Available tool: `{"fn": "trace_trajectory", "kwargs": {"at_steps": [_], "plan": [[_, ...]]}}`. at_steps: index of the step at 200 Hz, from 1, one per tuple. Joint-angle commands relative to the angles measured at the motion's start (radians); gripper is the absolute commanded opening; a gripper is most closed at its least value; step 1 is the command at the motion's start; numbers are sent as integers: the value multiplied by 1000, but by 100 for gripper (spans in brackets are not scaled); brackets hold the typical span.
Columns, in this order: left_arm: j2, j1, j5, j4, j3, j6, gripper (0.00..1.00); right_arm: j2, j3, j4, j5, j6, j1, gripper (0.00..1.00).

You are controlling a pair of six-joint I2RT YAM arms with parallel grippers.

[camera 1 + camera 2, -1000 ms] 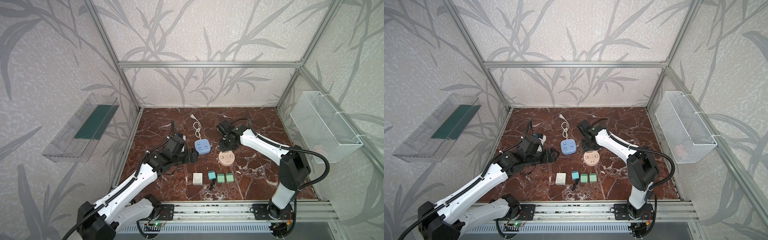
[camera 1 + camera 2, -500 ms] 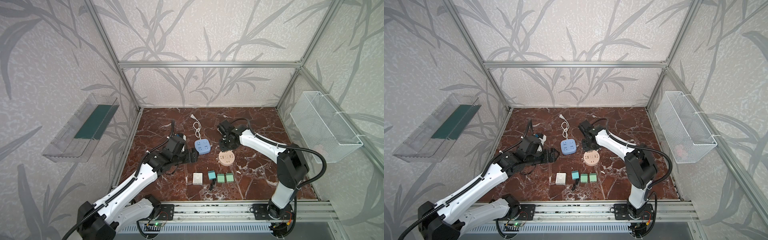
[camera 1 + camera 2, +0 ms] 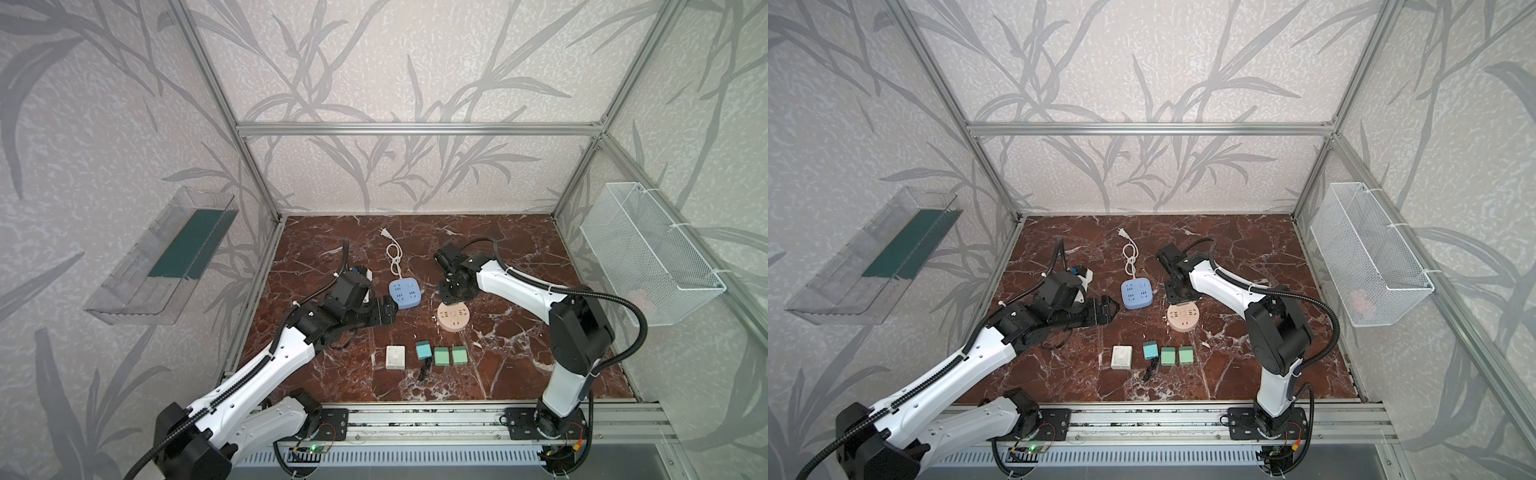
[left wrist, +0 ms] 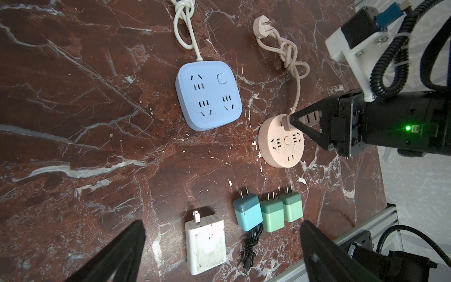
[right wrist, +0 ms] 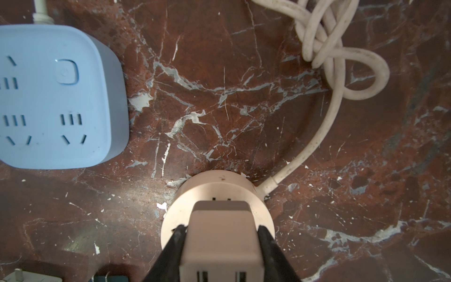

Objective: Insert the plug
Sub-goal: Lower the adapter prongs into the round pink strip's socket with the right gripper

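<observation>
Top view: my right fingers stand over the round socket on the surface. My left fingers lie just beside the blue socket block.

Left wrist view: the left fingers are spread wide and empty.

Right wrist view: the right fingers pinch the plug, its prongs at the socket face. I cannot tell whether they have entered. I judge insertion is in hand. Next calls for aligned prongs and a straight downward press.

no text or label is readable (too small)
</observation>
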Motion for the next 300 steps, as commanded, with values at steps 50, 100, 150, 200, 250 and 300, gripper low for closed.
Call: {"fn": "trace_trajectory", "kwargs": {"at_steps": [50,100,150,200,250,300], "plan": [[-18,-4,-1,13,-19,-11,95,14,-33,12,14,16,-3,0],[-26,-4,-2,27,-36,-20,95,3,-61,14,8,30,-4,0],[-26,-5,-2,31,-37,-17,95,4,-95,12,9,46,-3,0],[-24,-4,-3,33,-40,-17,95,4,-127,11,11,58,-4,0],[-21,-4,1,42,-42,-20,95,-1,-153,7,14,69,2,0],[-27,-5,-3,40,-49,-18,95,10,-158,3,17,83,19,0]]}}
